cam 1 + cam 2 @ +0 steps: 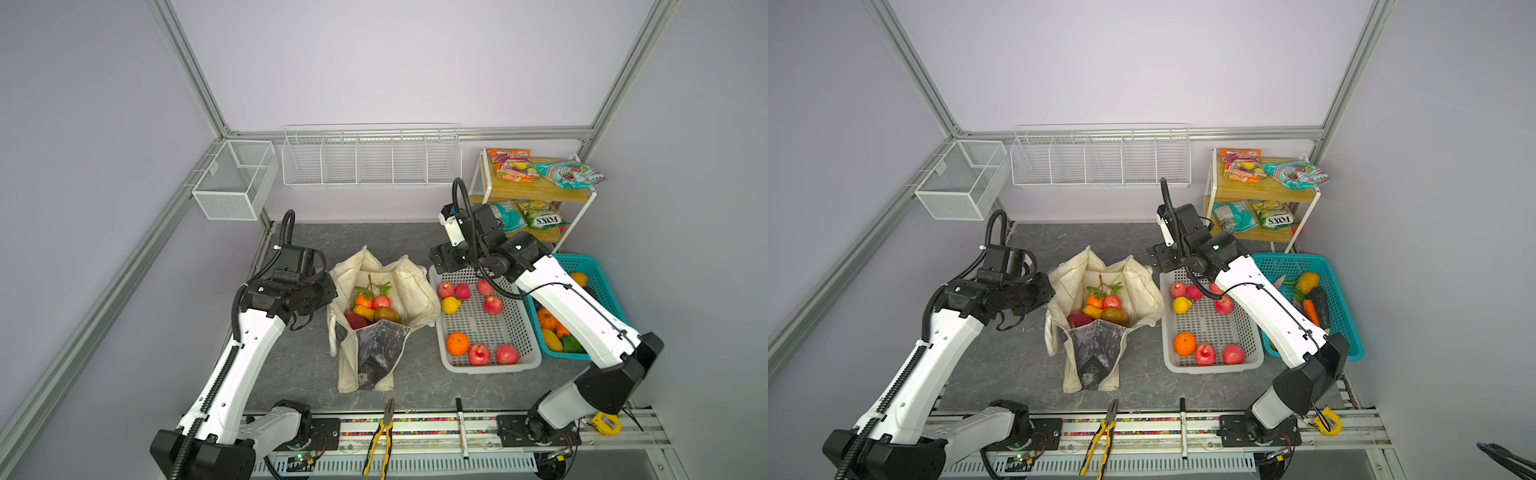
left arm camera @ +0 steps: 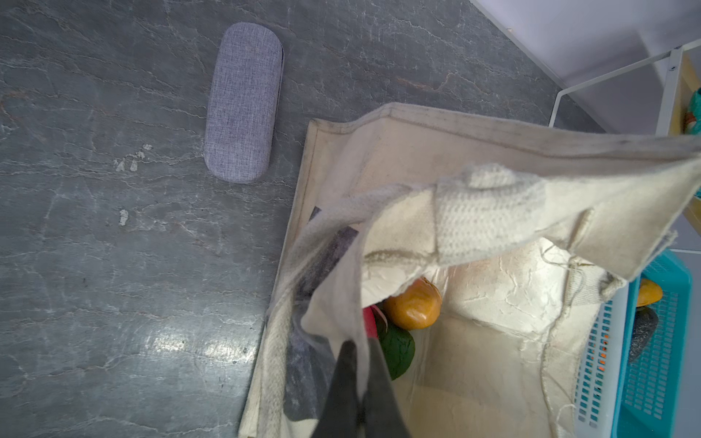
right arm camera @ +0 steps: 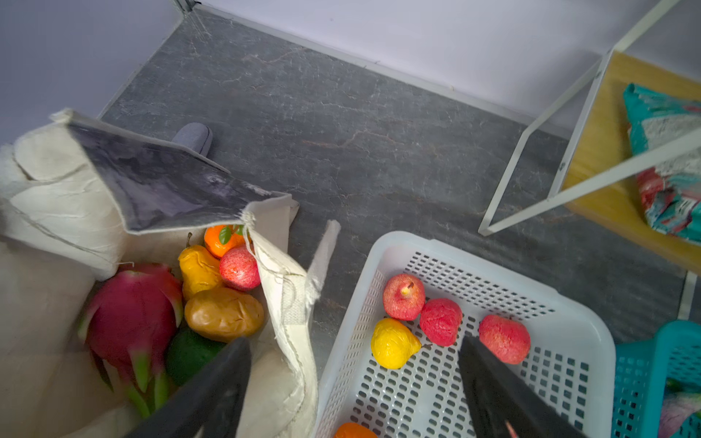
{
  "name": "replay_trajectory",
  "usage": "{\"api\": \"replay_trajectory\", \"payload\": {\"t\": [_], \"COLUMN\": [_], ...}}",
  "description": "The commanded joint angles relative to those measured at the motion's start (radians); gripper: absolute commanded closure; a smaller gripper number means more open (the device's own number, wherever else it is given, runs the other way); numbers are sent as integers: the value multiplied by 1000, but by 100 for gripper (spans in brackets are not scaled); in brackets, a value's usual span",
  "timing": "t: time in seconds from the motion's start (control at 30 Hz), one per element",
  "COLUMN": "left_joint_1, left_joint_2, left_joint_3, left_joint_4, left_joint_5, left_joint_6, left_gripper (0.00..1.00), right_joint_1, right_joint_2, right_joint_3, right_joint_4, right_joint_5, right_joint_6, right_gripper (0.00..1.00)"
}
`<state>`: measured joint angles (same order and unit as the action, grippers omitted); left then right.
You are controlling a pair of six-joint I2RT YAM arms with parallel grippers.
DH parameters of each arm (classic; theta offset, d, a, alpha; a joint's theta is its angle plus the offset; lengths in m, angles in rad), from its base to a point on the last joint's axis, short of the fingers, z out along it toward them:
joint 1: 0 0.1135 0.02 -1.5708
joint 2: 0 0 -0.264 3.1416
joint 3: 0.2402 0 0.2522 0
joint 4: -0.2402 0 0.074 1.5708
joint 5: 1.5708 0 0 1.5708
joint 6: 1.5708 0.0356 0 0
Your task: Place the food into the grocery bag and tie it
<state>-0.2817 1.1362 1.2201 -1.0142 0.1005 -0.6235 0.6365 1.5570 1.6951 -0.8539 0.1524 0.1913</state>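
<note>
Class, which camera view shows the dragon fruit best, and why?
The right wrist view: the dragon fruit lies almost whole in the grocery bag, magenta skin and green tips plain. Both top views give only a dark-red patch. The left wrist view shows a sliver behind cloth.

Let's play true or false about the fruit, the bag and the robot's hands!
1. The dragon fruit lies inside the grocery bag. True.
2. The white basket is empty. False: it holds red fruits, a yellow one and an orange.
3. The right gripper is holding an apple. False: its jaws stand open with nothing between them.
4. The left gripper is shut on the grocery bag's cloth rim. True.
5. The teal basket stands left of the bag. False: it is on the right, beside the white basket.
</note>
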Motion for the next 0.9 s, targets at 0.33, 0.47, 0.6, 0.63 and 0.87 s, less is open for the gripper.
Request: {"api": "replay_trajectory", "payload": {"t": [0.33, 0.47, 0.6, 0.63, 0.87], "left_joint_1": [-1, -1, -1, -1, 0], "left_joint_2": [20, 33, 42, 43, 31], "left_joint_3": [39, 50, 58, 59, 48], "left_joint_4": [-1, 1, 4, 3, 2], "left_joint_5": [5, 10, 12, 11, 7], "left_joint_6": [7, 8, 11, 12, 11], "left_gripper": [100, 100, 100, 100, 100], "right_joint_1": [-35, -32, -27, -25, -16], "right_joint_2": [-2, 32, 72, 78, 83], "right_joint_3": [-239, -266, -288, -292, -299], "right_joint_4": [112, 120, 119, 118, 118], "right_joint_5": [-334, -406, -445, -444, -419], "right_joint_6": [158, 171, 177, 175, 169], "right_gripper": [3, 3, 10, 12, 33]}}
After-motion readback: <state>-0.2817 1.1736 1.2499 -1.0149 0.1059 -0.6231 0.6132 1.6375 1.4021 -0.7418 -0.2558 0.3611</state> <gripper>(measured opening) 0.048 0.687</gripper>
